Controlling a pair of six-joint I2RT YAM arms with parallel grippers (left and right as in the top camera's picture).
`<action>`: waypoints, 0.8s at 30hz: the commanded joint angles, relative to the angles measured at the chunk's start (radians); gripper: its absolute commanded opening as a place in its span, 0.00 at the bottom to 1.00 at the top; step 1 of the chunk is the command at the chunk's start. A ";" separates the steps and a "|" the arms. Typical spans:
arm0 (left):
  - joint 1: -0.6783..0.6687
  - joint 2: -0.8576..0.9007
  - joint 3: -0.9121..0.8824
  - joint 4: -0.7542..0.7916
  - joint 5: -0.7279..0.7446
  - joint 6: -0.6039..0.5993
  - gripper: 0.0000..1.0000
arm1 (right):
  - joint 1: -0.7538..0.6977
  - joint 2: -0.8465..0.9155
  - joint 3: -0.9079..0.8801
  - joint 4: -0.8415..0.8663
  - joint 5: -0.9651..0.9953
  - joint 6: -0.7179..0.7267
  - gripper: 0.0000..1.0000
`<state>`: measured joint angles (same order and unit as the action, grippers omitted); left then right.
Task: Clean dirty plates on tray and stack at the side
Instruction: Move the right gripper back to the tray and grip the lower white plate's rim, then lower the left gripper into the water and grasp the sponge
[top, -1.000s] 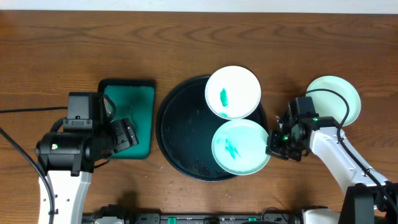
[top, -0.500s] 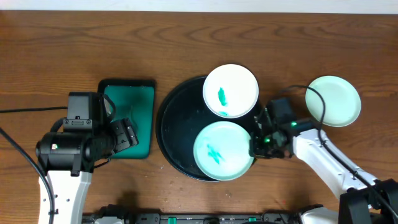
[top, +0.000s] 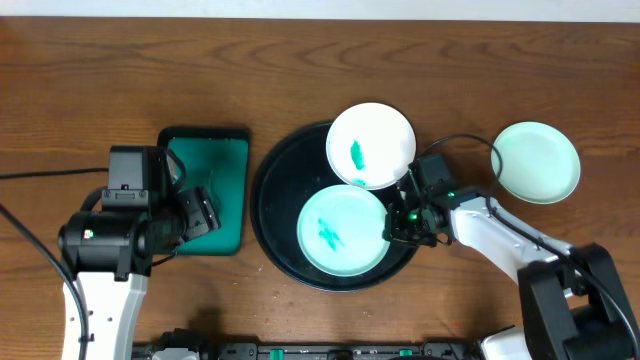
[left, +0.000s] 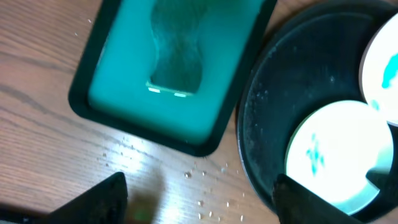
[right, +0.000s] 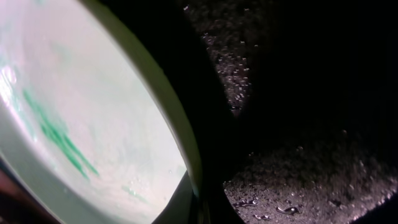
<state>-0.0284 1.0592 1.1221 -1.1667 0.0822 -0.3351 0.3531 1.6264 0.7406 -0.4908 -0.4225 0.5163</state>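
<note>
Two plates with green smears lie in the round black tray (top: 285, 195): one at the back (top: 371, 145), one at the front (top: 343, 232). My right gripper (top: 398, 224) is shut on the front plate's right rim; in the right wrist view that plate (right: 81, 112) fills the left side, its edge pinched at the bottom. A third plate (top: 538, 162), with no smear, lies on the table to the right. My left gripper (top: 203, 215) hangs open left of the tray with nothing between its fingers (left: 106, 196). The left wrist view also shows the tray (left: 280, 93) and the front plate (left: 336, 155).
A green rectangular black-rimmed tray (top: 210, 180) lies left of the round tray, just behind my left gripper; the left wrist view shows it (left: 168, 68) ahead. Water droplets (left: 205, 186) dot the wood between the two trays. The black tray's floor (right: 298, 124) is wet and speckled.
My right gripper has dragged the front plate leftward, from overhanging the tray's right rim to well inside the tray. The left arm has not moved.
</note>
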 joint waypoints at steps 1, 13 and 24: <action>-0.002 0.050 -0.006 0.021 -0.066 0.012 0.65 | 0.024 0.059 -0.004 0.041 -0.036 0.006 0.01; -0.002 0.327 -0.006 0.138 -0.071 0.008 0.59 | 0.028 0.071 -0.004 0.056 -0.054 0.002 0.01; 0.101 0.533 -0.006 0.288 0.003 0.077 0.59 | 0.028 0.071 -0.004 0.053 -0.077 -0.009 0.01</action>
<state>0.0231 1.5661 1.1213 -0.8944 0.0319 -0.3077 0.3626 1.6550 0.7452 -0.4442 -0.4812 0.5159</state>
